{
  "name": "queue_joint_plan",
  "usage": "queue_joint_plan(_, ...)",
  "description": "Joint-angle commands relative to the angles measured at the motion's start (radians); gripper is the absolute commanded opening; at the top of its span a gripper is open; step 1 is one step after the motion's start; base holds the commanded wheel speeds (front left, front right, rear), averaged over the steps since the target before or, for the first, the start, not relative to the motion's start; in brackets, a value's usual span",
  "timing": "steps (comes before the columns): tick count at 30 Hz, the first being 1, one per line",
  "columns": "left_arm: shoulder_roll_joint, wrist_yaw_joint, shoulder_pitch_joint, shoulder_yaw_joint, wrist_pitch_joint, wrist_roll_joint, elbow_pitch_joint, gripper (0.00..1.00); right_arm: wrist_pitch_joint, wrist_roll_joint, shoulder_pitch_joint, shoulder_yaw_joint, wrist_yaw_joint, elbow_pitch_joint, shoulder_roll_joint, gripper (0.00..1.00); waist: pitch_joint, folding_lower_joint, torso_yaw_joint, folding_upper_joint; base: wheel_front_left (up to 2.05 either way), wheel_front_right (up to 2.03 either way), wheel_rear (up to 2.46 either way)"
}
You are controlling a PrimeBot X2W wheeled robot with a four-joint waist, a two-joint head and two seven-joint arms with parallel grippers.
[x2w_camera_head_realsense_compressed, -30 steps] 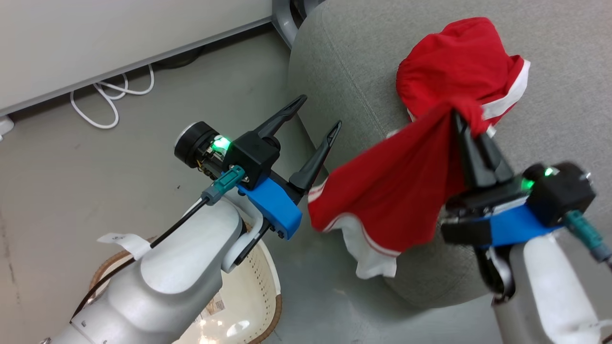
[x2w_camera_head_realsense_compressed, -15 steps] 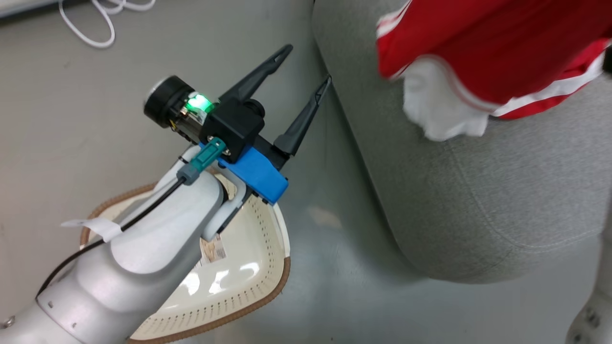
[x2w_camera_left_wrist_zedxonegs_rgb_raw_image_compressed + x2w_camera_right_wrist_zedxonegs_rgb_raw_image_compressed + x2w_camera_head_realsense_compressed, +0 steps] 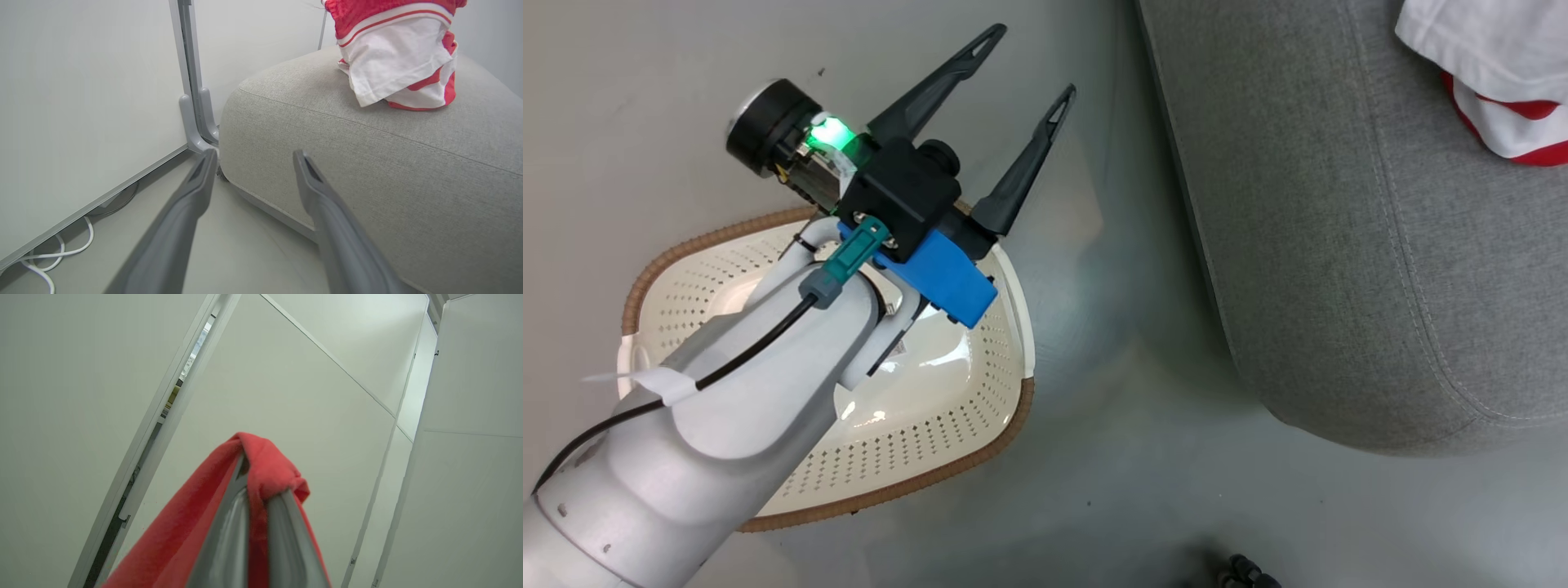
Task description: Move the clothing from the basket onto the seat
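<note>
My right gripper (image 3: 261, 490) is shut on a fold of the red clothing (image 3: 265, 457), held up against pale wall panels. In the left wrist view the clothing (image 3: 398, 53) hangs from above, its red and white lower end resting on top of the grey seat (image 3: 367, 143). The head view catches a white and red bit of the clothing (image 3: 1494, 73) on the seat (image 3: 1339, 245) at the top right. My left gripper (image 3: 1027, 64) stands open and holds nothing, above the far rim of the cream basket (image 3: 907, 482). The left arm hides part of the basket. Its fingers (image 3: 192, 196) point at the seat's corner.
The basket stands on the grey floor just left of the seat's rounded front corner. A white wall panel with a grey post (image 3: 192, 81) stands behind the seat, and a white cable (image 3: 49, 261) lies at its foot. A small dark object (image 3: 1245, 572) shows at the bottom edge.
The head view has swung down onto the basket, so the right gripper and most of the red clothing have left it. The left gripper stays open over the basket.
</note>
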Motion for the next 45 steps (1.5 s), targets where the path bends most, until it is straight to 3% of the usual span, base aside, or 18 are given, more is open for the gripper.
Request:
queue_joint_plan(1, 0.011, 0.007, -0.007, 0.000, 0.000, 0.005, -0.010, 1.00, -0.004, 0.004, 0.024, -0.011, 0.000, 0.031, -0.016, 0.00, 0.018, -0.0002, -0.007, 0.0000, 0.00, 0.00, 0.00)
queue_joint_plan(15, 0.031, 0.009, -0.031, -0.010, 0.016, 0.013, -0.043, 1.00, -0.003, 0.022, 0.224, -0.001, 0.000, 0.267, 0.071, 0.00, 0.061, -0.0002, -0.009, 0.0000, 0.00, 0.00, 0.00)
queue_joint_plan(23, 0.022, 0.012, -0.034, -0.014, 0.003, 0.008, -0.032, 1.00, -0.004, 0.029, 0.297, 0.020, 0.000, 0.338, 0.127, 0.00, 0.052, -0.0002, -0.004, 0.0000, 0.00, 0.00, 0.00)
queue_joint_plan(24, 0.022, 0.012, -0.031, -0.014, 0.000, 0.007, -0.030, 1.00, -0.004, 0.037, 0.305, 0.020, 0.000, 0.342, 0.137, 0.07, 0.047, -0.0002, -0.005, 0.0000, 0.00, 0.00, 0.00)
queue_joint_plan(25, 0.022, 0.012, -0.028, -0.015, -0.001, 0.006, -0.028, 1.00, -0.004, 0.042, 0.313, 0.025, 0.000, 0.343, 0.145, 0.49, 0.041, -0.0002, -0.006, 0.0000, 0.00, 0.00, 0.00)
queue_joint_plan(26, 0.021, 0.013, -0.023, -0.015, -0.006, 0.006, -0.025, 1.00, -0.004, 0.042, 0.322, 0.024, 0.000, 0.343, 0.149, 1.00, 0.034, -0.0002, -0.008, 0.0000, 0.00, 0.00, 0.00)
queue_joint_plan(39, -0.022, 0.017, 0.035, -0.010, -0.052, -0.025, 0.024, 1.00, -0.004, -0.010, 0.560, 0.035, 0.000, 0.216, 0.234, 1.00, -0.095, -0.0002, -0.013, 0.0000, 0.00, 0.00, 0.00)
queue_joint_plan(45, -0.033, 0.025, 0.080, 0.014, -0.064, -0.041, 0.042, 1.00, -0.004, -0.015, 0.647, 0.098, 0.000, 0.114, 0.271, 1.00, -0.163, -0.0002, 0.000, 0.0000, 0.00, 0.00, 0.00)
